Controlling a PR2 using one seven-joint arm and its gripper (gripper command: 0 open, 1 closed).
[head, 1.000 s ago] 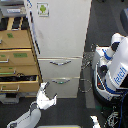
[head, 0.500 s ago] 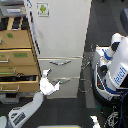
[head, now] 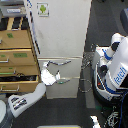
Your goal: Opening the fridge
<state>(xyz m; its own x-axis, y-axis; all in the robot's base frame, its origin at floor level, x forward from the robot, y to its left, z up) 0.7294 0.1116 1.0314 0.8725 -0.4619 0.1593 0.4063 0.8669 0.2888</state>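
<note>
The fridge [head: 62, 35] is tall and white and stands in the middle of the exterior view. A small green-and-white sticker [head: 43, 8] is on its large upper door. Two lower drawers carry curved silver handles, an upper handle [head: 67, 58] and a lower handle [head: 71, 78]. All of the fridge looks closed. My arm [head: 25, 100] reaches in from the lower left. My gripper [head: 51, 73] is against the front of the lower drawers at the left ends of the two handles. Its fingers look spread, one toward the upper handle, one toward the lower. It holds nothing that I can make out.
A tan wooden drawer cabinet [head: 15, 55] stands against the fridge on the exterior view's left, with lower drawers pulled partly out. A white machine with blue lettering [head: 117, 70] and loose cables [head: 87, 75] sit at the right. The floor is dark.
My gripper has risen from the floor area in front of the fridge up to the handles of the lower drawers. The fridge has not moved.
</note>
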